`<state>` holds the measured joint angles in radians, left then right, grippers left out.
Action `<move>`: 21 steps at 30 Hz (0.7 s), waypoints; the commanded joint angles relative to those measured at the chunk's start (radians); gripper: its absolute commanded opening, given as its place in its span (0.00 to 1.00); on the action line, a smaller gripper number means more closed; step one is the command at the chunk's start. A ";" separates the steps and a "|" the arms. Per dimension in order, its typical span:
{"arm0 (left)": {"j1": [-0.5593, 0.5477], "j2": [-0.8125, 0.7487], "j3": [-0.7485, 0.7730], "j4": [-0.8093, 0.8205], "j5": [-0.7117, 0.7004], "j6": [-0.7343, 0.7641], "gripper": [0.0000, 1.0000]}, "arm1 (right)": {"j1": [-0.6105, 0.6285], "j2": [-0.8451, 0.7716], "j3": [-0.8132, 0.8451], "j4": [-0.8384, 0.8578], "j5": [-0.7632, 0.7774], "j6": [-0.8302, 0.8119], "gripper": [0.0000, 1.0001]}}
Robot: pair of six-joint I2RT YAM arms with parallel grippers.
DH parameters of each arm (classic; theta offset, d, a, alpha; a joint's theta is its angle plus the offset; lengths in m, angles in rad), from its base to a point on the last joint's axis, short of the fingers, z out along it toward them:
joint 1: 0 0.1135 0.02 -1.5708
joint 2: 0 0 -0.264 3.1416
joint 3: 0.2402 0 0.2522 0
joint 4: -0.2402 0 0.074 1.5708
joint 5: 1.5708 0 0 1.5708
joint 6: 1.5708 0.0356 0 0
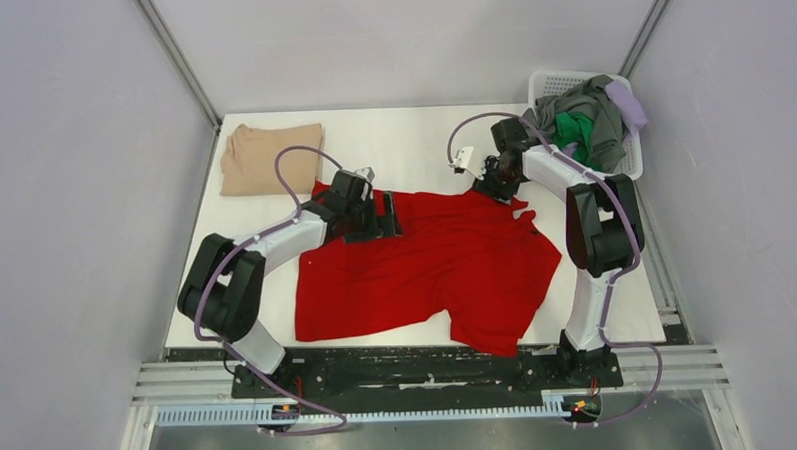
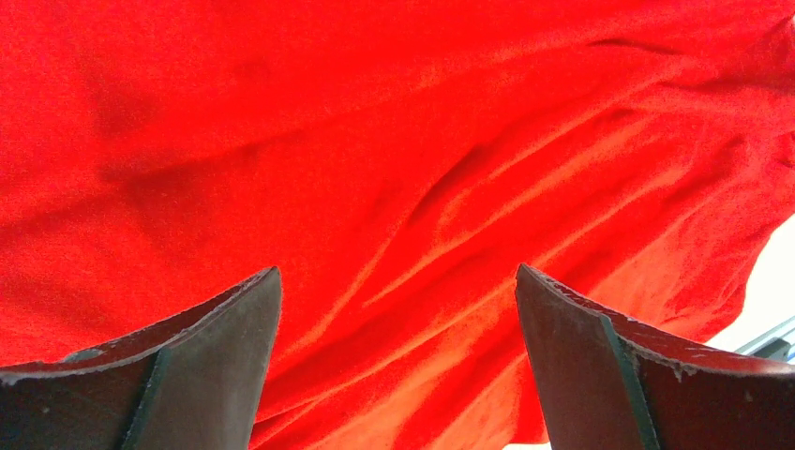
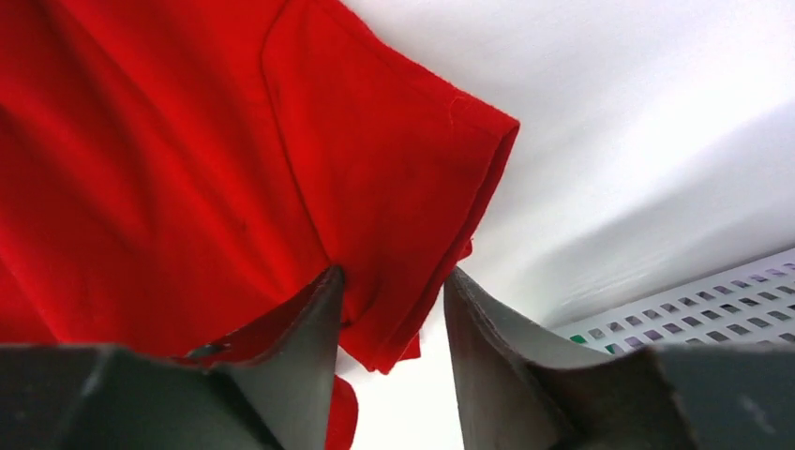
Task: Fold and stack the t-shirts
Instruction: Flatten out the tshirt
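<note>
A large bright red t-shirt (image 1: 446, 268) lies spread and wrinkled on the white table (image 1: 412, 144). My left gripper (image 1: 386, 215) hovers over the shirt's upper left part; in the left wrist view its jaws (image 2: 398, 281) stand wide open above red cloth (image 2: 375, 159), with nothing between them. My right gripper (image 1: 495, 189) sits at the shirt's upper right edge. In the right wrist view its fingers (image 3: 389, 281) stand apart on either side of the red sleeve hem (image 3: 422, 253). A folded beige t-shirt (image 1: 270, 157) lies at the far left.
A white mesh basket (image 1: 555, 82) at the back right corner holds grey (image 1: 585, 103), green (image 1: 574, 129) and lavender (image 1: 625, 102) shirts; its wall (image 3: 694, 319) shows close to my right gripper. Grey walls enclose the table.
</note>
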<state>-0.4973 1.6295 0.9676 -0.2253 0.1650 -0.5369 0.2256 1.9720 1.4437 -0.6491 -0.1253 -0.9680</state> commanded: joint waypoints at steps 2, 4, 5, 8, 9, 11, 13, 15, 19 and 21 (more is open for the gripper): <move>-0.026 -0.013 -0.026 0.015 0.026 0.038 1.00 | -0.011 -0.013 0.032 -0.031 -0.001 -0.043 0.29; -0.027 -0.004 -0.025 0.011 0.022 0.041 1.00 | -0.009 -0.015 0.035 -0.047 -0.026 -0.057 0.13; -0.027 0.000 -0.023 0.009 0.021 0.043 1.00 | -0.010 -0.017 0.035 -0.049 -0.041 -0.065 0.07; -0.027 0.014 -0.014 0.003 0.010 0.044 1.00 | -0.009 -0.025 0.049 -0.038 -0.061 -0.069 0.00; -0.028 0.019 -0.010 0.003 0.006 0.044 1.00 | -0.009 -0.032 0.053 -0.023 -0.057 -0.065 0.00; -0.028 0.034 -0.004 0.003 -0.006 0.042 1.00 | -0.004 -0.050 0.044 0.034 -0.009 -0.053 0.00; -0.027 0.050 0.002 0.001 -0.016 0.040 1.00 | 0.011 -0.070 0.017 0.118 0.089 -0.054 0.00; -0.027 0.067 0.005 0.001 -0.033 0.036 1.00 | 0.032 -0.092 -0.023 0.217 0.196 -0.069 0.00; -0.026 0.101 0.016 -0.001 -0.069 0.024 1.00 | 0.056 -0.113 -0.068 0.341 0.228 -0.134 0.00; -0.026 0.112 0.024 -0.002 -0.081 0.019 1.00 | 0.069 -0.113 -0.094 0.415 0.233 -0.185 0.00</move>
<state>-0.5232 1.6978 0.9661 -0.2291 0.1337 -0.5335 0.2703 1.9076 1.3876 -0.4347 0.0395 -1.0378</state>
